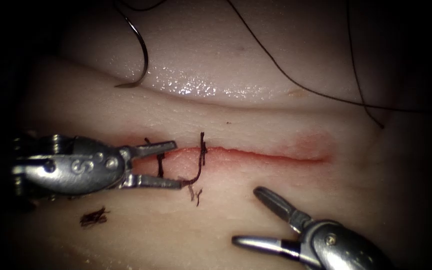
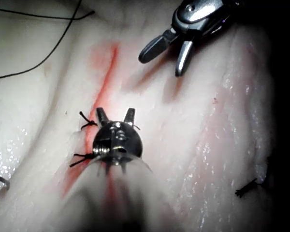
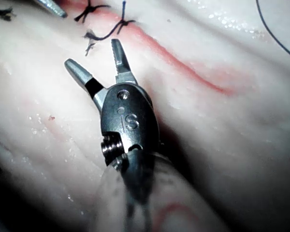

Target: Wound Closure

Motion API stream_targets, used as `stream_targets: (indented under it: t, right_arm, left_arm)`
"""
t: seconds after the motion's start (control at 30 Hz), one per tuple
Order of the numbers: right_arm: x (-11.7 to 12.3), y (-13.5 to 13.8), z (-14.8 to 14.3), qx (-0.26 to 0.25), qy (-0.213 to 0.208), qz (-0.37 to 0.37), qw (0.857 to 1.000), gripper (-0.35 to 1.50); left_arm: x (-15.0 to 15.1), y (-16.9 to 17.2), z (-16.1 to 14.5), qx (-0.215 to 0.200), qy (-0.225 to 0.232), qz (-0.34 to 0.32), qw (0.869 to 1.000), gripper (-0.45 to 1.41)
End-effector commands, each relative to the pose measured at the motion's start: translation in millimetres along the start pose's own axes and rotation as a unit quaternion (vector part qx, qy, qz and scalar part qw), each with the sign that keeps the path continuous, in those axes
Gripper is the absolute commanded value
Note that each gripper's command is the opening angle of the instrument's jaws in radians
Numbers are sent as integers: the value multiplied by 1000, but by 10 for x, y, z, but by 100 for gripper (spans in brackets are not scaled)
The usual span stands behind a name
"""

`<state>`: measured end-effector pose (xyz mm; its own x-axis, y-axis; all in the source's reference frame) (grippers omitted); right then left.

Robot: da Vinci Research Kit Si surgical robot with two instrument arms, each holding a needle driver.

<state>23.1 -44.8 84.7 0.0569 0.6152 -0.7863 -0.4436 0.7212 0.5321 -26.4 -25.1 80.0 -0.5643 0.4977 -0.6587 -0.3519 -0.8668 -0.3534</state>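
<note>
At left end of cut, left hand spread wide, straddling stitched part, holding nothing; one finger above cut line, other below, beside loose thread tail of second stitch; first stitch between its fingers; right hand below cut on tissue, also spread wide, empty; needle free, lying on tissue well above cut, tip resting in glistening fold; thread trailing across upper tissue to right; cut thread scrap below left hand.
</note>
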Motion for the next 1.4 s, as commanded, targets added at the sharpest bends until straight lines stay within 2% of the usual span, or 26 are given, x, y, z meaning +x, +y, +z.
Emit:
stream_targets:
  t: [0.03,0.1,0.17,0.23,0.4,0.6,0.77,0.9,1.0,1.03,1.4]
  right_arm:
    - [1,-1,8,1,0,-4,1000,91]
    - [7,2,9,0,0,-12,1000,91]
    - [11,4,10,-1,-1,-16,1000,91]
    - [11,4,11,-2,-1,-18,1000,91]
    - [11,3,13,-3,0,-27,1000,91]
    - [9,-1,17,-5,3,-34,999,93]
    - [6,-4,18,-5,2,-36,999,93]
    - [5,-4,20,-6,2,-36,999,93]
    - [4,-6,21,-6,1,-37,999,93]
    - [4,-7,22,-6,0,-38,999,93]
    - [4,-8,23,-6,0,-38,999,93]
  left_arm:
    - [-8,5,13,6,-2,-14,1000,44]
    - [-21,9,27,19,-5,-39,999,71]
    - [-29,12,37,25,-18,-55,998,84]
    - [-31,17,44,27,-38,-79,996,93]
    - [-29,25,55,22,-55,-105,993,99]
    - [-27,24,69,29,-67,-123,990,88]
    - [-38,18,69,27,-81,-121,989,79]
    - [-49,15,77,18,-85,-128,988,79]
    - [-55,16,82,10,-82,-125,989,73]
    - [-55,17,83,2,-80,-125,989,61]
    - [-59,13,66,-9,-80,-122,989,36]
